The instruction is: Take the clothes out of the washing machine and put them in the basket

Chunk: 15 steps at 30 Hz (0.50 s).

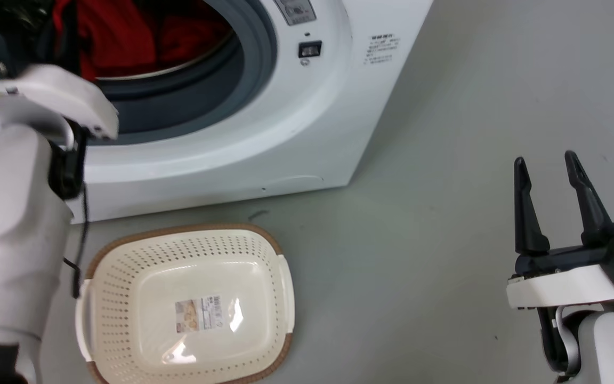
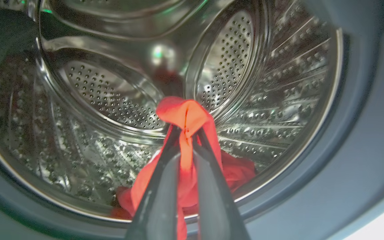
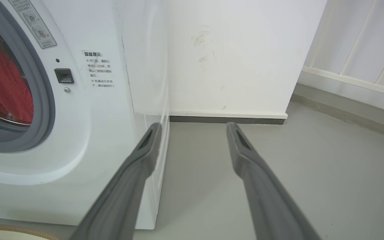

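The left wrist view looked into the washing machine's (image 1: 307, 122) steel drum (image 2: 112, 96). There the left hand (image 2: 186, 131) was pinched tight on a fold of the red clothes (image 2: 182, 111), and the rest of the fabric trailed down to the drum's lower lip. The head view gave the basket (image 1: 190, 234) on the floor (image 1: 419, 240) just before the machine. Well off to the right, the right hand (image 1: 546, 158) hung with its fingers spread wide, holding nothing.
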Tool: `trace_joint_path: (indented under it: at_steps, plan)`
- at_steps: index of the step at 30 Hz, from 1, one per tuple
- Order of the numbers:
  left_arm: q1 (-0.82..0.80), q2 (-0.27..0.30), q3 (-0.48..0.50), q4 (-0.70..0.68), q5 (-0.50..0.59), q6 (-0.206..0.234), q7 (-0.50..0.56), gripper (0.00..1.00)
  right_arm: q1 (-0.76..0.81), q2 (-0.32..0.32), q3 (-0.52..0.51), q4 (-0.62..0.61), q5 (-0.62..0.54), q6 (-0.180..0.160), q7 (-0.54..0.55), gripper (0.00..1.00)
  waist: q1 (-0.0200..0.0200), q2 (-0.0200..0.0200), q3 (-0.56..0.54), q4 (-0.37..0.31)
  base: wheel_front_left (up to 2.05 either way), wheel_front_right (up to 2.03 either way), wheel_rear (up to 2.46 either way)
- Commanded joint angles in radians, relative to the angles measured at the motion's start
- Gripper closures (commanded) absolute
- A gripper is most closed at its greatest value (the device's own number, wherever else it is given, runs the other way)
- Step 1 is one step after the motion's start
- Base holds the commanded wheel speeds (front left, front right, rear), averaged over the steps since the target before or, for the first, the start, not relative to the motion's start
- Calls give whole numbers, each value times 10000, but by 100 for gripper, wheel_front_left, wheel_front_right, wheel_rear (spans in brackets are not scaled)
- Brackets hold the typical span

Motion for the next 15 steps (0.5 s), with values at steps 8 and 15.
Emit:
trace_joint_path:
  at_steps: [8, 15]
  plan:
    - [2643, -428, 1314, -3357, 748, 209, -62, 100, 511, -5, -52, 177, -340, -10, -19, 0, 3, 0, -1538, 874, 0, 0, 0]
    - [4255, -816, 2132, -6054, 1339, 92, -50, 100, 837, -3, -39, 313, -422, -10, -17, 0, 3, 0, -2176, 1211, 0, 0, 0]
